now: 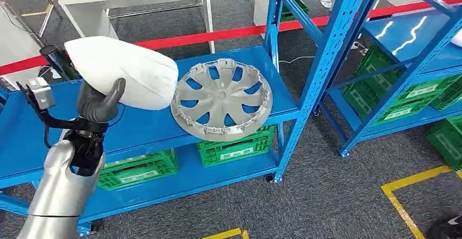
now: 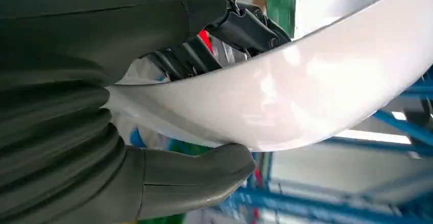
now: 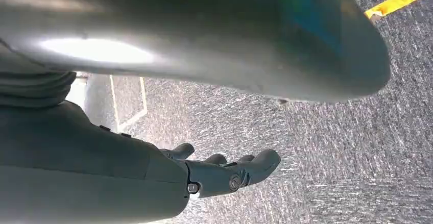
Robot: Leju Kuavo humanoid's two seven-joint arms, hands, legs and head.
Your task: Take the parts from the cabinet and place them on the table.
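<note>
left hand [image 1: 101,104] clamps white part [image 1: 125,73] from below, lifting it off shelf [image 1: 158,122]; hubcap [image 1: 222,98] lies beside; right hand [image 3: 224,173] hangs, fingers apart.

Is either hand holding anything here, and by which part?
The left hand grips the white part by its lower edge; the right hand holds nothing.

the left robot hand [image 1: 101,104] is raised, thumb and fingers clamped on a white part [image 1: 128,78]. the right robot hand [image 3: 224,173] hangs loosely curled, holding nothing.
</note>
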